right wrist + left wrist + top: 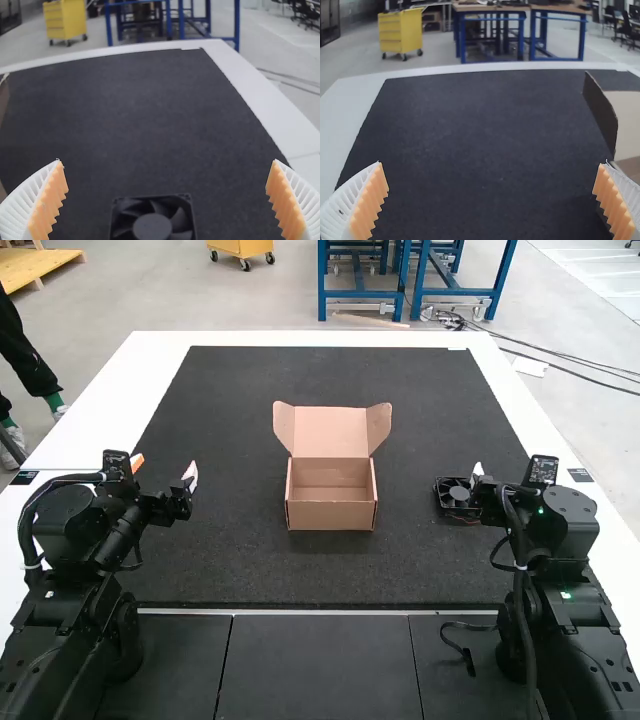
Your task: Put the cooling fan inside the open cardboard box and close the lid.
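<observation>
The box [331,512] sits in the middle of the black mat [220,420] that covers most of the white surface [120,370]. It is open at the top, and its lid [331,431] stands up at the far side with a small flap angled out at each end. The inside of the box looks bare.

The fan [456,497] lies flat on the mat to the right of the box and well apart from it, black with a square frame. In the right wrist view the fan [152,220] lies between the two white ribbed fingers. The right tool [166,165] hangs over it, spread wide, its orange pads clear of the frame on both sides and holding nothing.

The left tool [165,470] hovers over the mat to the left of the box, also well apart from it. It too is spread wide and holds nothing. In the left wrist view one side wall of the box [600,110] shows near its finger.
</observation>
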Action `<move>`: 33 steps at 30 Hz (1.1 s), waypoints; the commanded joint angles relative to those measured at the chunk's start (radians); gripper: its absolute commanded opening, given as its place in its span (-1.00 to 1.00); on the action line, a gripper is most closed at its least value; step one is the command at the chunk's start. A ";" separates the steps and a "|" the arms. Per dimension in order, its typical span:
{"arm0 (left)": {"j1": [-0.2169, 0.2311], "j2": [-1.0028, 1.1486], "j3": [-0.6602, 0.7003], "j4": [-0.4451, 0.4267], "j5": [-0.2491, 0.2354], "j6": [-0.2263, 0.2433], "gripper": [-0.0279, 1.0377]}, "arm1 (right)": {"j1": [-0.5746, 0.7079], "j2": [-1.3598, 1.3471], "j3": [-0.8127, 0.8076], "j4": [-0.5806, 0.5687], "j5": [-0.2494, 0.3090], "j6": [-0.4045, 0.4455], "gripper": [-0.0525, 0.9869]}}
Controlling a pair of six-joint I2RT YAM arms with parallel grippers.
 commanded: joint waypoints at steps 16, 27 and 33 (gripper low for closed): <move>0.012 -0.009 -0.006 0.002 -0.010 0.012 0.87 | -0.003 -0.020 -0.152 0.005 0.003 0.000 0.85; 0.012 -0.009 -0.004 0.008 -0.010 0.014 0.87 | -0.001 -0.020 -0.152 0.018 0.003 0.007 0.85; 0.012 -0.009 -0.004 0.137 -0.052 0.004 0.87 | -0.006 -0.020 -0.152 0.179 0.024 0.007 0.85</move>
